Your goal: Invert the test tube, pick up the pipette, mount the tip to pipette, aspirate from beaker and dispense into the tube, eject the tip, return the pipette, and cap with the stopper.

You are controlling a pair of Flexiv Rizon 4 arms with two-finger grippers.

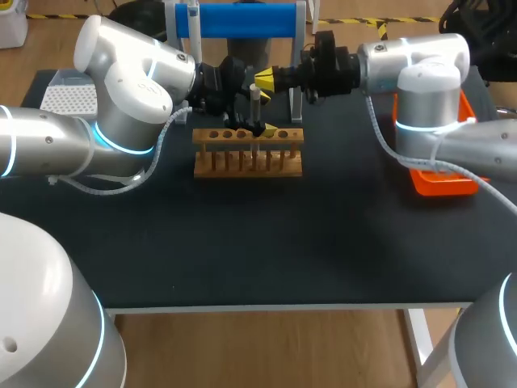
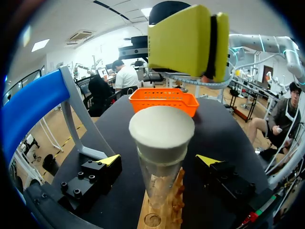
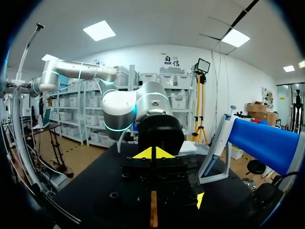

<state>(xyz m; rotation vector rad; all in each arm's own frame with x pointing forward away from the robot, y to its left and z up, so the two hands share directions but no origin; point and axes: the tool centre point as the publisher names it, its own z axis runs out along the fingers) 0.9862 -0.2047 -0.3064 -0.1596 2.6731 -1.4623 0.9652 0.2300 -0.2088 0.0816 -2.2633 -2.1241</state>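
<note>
A clear test tube (image 2: 161,177) stands upright in the wooden rack (image 1: 247,153), with a cream stopper (image 2: 162,134) on its mouth. In the head view the stopper (image 1: 254,91) shows just behind the rack. My left gripper (image 2: 159,164) is open and low at the rack, its fingers (image 2: 110,160) on either side of the tube and clear of it. My right gripper (image 1: 265,81) is shut with nothing in it, its yellow tips (image 2: 188,40) just above the stopper. In the right wrist view the right gripper (image 3: 153,153) points at my left arm's wrist.
A blue-topped stand (image 1: 246,19) rises behind the rack. A white tip box (image 1: 69,99) sits at the back left under my left arm. An orange basket (image 1: 440,182) is at the right, partly hidden by my right arm. The table's front half holds nothing.
</note>
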